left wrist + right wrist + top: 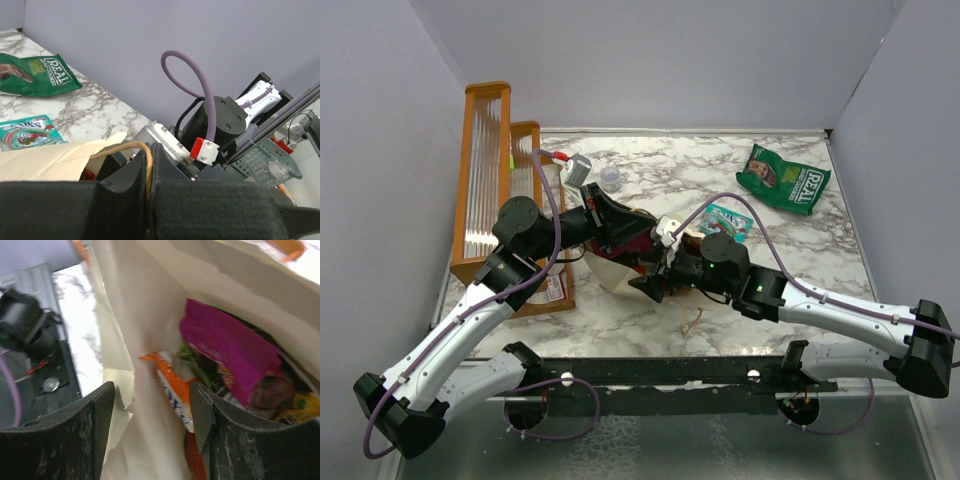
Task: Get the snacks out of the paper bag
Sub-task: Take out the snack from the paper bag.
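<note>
green chip bag (783, 178) reads "real", near the far table (840, 260) edge. left gripper (151, 175) pinches the handle (142, 148) of the paper bag (45, 160); right gripper (152, 432) spread wide at its mouth.

Counter (800, 260): white marble, grey veining.
Paper bag (150, 300): plain cream-white; its loop handle (142, 150) is tan.
Inside the bag I record 1 magenta-purple pouch (225, 345), 1 orange packet (172, 390) with a white panel, and 1 yellow packet (300, 410), blurred.
On the counter: 1 green packet (783, 178) with white lettering and 1 teal-and-pink packet (728, 220).
Rack (463, 180): orange frame.
My right end effector (152, 405): black fingers.
My left arm (460, 335) and right arm (850, 315): white shells, black joints.
Cable (200, 90): purple.
</note>
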You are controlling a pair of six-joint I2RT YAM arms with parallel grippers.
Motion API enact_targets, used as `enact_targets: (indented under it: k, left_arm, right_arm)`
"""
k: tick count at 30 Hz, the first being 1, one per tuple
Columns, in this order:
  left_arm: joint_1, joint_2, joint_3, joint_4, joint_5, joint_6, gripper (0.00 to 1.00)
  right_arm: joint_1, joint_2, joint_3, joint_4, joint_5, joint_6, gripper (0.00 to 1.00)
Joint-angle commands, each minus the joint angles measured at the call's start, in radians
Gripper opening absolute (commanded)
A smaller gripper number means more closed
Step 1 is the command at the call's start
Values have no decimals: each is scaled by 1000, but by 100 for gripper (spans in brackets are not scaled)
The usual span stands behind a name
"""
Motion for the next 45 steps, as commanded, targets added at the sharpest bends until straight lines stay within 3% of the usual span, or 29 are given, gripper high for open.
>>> enact_targets:
  k: [1,7,16,23,33,45]
  left_arm:
    - [-10,-10,26,31,12,-1,0]
    - [-10,-10,12,35,14,-8,0]
    - [-10,-10,9,44,18,-19,0]
    - [-10,-9,24,44,22,-21,0]
    - [-10,-16,23,36,11,-23,0]
    - [-10,-25,30,8,3,-18,0]
  right_arm:
    - [8,2,41,12,249,-23,60]
    - [9,-118,-23,135,93,-45,61]
    - [6,-206,-74,110,196,-34,69]
    - [9,-62,-25,41,209,-126,62]
    - [8,97,-59,206,458,-88,67]
    - [8,262,-93,448,428,-63,70]
